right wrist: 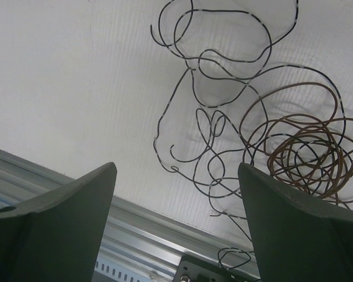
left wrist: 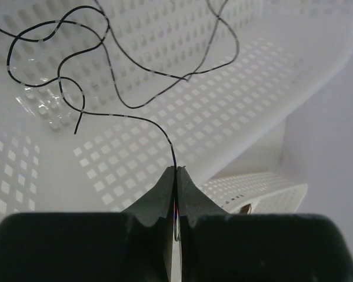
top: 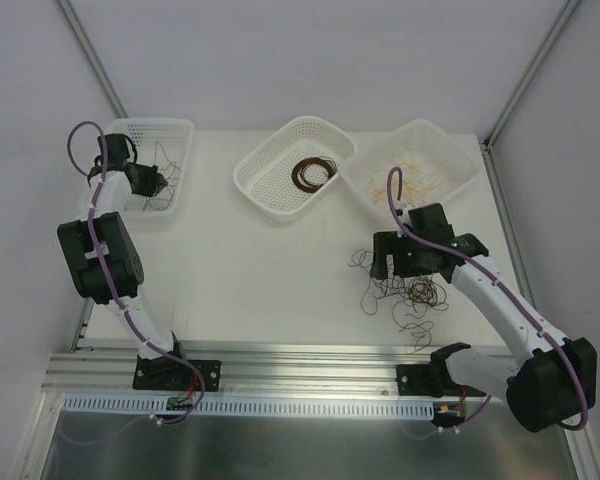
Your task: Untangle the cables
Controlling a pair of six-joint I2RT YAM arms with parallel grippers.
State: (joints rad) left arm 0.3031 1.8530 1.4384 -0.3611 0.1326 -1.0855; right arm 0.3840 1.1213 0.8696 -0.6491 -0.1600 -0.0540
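While left gripper (left wrist: 175,171) pinches thin black cable (left wrist: 170,147) | perforated white plastic basket (left wrist: 253,76)

Right gripper (right wrist: 176,170) jaws wide apart, tangled black and brown cables (right wrist: 309,155) on table (right wrist: 65,76)

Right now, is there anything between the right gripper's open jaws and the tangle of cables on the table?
Nothing visible. The right gripper hangs with its jaws open over the table, and the tangle of cables lies just ahead, uncovered.
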